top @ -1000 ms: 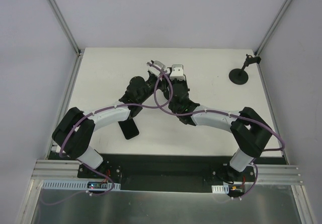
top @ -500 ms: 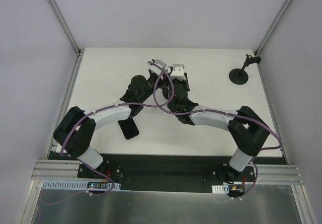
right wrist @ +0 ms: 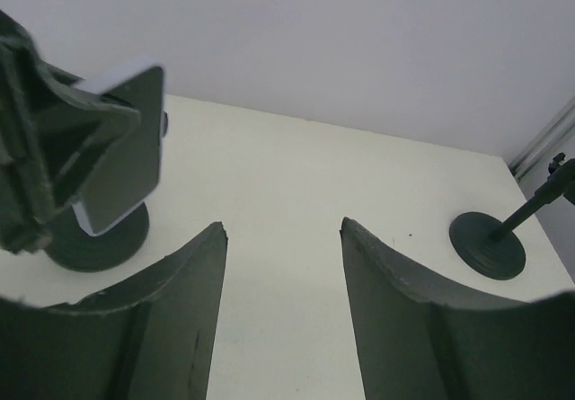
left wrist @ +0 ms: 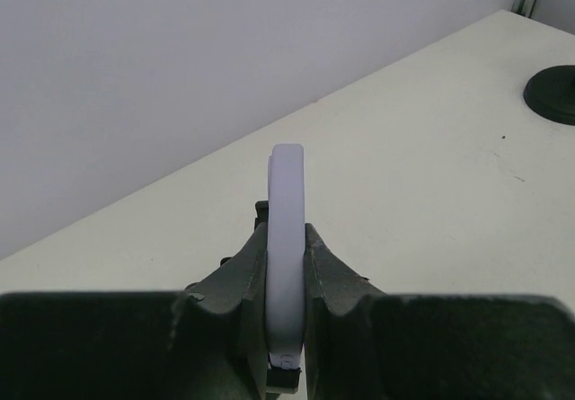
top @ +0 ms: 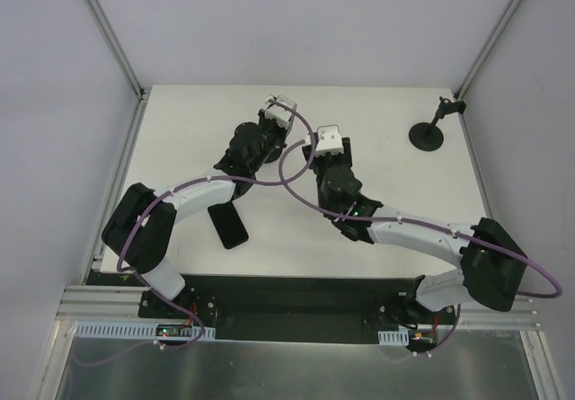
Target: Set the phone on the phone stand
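The phone (left wrist: 287, 184), lavender-edged with a dark screen (right wrist: 121, 162), stands on edge between the fingers of my left gripper (left wrist: 286, 238), which is shut on it. In the right wrist view a round black base (right wrist: 94, 238) sits right under the phone; I cannot tell whether the phone rests on it. In the top view my left gripper (top: 274, 121) hides both. My right gripper (right wrist: 283, 223) is open and holds nothing, a little to the right of the phone (top: 325, 148). A phone stand (top: 429, 133) with a disc foot and thin stem stands at the far right.
A flat black rectangular object (top: 229, 225) lies on the white table (top: 395, 166) beside the left forearm. The far-right stand also shows in the wrist views (right wrist: 485, 243) (left wrist: 552, 94). Grey walls and metal frame posts border the table.
My right gripper was shut close beside the phone; it has opened and pulled back to the right. My left gripper has kept its grip and shifted slightly toward the far side.
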Robot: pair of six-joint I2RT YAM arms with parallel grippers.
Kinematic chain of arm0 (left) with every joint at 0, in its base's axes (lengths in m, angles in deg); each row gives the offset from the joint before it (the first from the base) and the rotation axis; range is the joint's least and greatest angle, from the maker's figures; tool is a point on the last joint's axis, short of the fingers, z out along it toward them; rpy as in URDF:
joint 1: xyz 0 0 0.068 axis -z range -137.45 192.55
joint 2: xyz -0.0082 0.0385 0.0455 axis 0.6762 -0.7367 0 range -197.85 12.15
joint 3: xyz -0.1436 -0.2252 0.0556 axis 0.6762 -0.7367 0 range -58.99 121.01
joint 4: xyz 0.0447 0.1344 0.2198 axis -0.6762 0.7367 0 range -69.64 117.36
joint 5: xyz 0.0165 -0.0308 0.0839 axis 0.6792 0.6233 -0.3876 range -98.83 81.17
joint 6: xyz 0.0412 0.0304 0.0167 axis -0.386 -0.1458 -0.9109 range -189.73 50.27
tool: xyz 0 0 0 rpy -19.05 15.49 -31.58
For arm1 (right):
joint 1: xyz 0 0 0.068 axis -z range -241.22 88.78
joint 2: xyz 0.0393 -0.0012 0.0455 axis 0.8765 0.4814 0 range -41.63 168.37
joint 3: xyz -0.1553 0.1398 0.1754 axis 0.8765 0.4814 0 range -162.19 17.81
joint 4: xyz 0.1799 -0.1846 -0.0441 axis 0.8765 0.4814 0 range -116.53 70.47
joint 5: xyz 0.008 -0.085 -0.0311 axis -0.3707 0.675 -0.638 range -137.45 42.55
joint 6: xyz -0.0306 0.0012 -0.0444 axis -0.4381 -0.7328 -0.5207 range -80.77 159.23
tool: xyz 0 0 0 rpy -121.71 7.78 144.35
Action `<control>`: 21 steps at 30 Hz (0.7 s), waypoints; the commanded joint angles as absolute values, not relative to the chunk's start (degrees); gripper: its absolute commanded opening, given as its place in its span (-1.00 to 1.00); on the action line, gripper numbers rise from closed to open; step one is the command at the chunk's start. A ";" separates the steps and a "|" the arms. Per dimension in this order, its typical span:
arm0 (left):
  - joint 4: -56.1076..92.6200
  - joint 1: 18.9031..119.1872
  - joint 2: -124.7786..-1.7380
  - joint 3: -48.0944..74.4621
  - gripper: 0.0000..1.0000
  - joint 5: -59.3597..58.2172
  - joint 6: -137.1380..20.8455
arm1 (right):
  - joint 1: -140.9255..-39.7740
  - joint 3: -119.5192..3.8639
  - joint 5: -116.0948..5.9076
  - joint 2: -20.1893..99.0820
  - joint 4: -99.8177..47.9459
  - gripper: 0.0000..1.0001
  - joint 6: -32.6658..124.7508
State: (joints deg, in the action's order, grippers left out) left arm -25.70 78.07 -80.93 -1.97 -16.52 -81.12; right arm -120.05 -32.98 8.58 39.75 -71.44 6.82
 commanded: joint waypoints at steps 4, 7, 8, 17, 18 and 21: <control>-21.04 72.09 -76.45 -1.33 -1.00 -11.30 -77.21 | -105.63 -26.76 -16.38 28.59 -64.95 0.17 26.10; -20.86 69.71 -74.43 -2.64 -1.00 -6.82 -75.53 | -99.73 -24.65 -20.97 28.50 -64.50 0.19 29.38; -20.60 69.18 -73.73 -2.65 -1.00 -6.46 -75.35 | -97.37 -24.56 -22.65 28.94 -64.50 0.20 30.43; -14.90 62.07 -68.98 -3.26 -1.00 -3.22 -78.42 | -94.01 -22.10 -30.14 31.49 -69.58 0.21 29.91; -14.28 61.19 -68.63 -3.09 -1.00 -2.25 -79.04 | -93.83 -21.75 -30.31 31.66 -70.12 0.22 29.91; -14.00 57.24 -67.57 -2.48 -1.00 1.97 -79.92 | -93.39 -22.01 -31.45 32.28 -71.00 0.22 29.91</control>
State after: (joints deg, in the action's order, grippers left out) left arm -12.41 62.16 -72.12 -3.35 -3.25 -76.40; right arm -94.19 -21.74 -27.86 31.90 -65.27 28.70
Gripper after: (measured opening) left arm 0.130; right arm 0.608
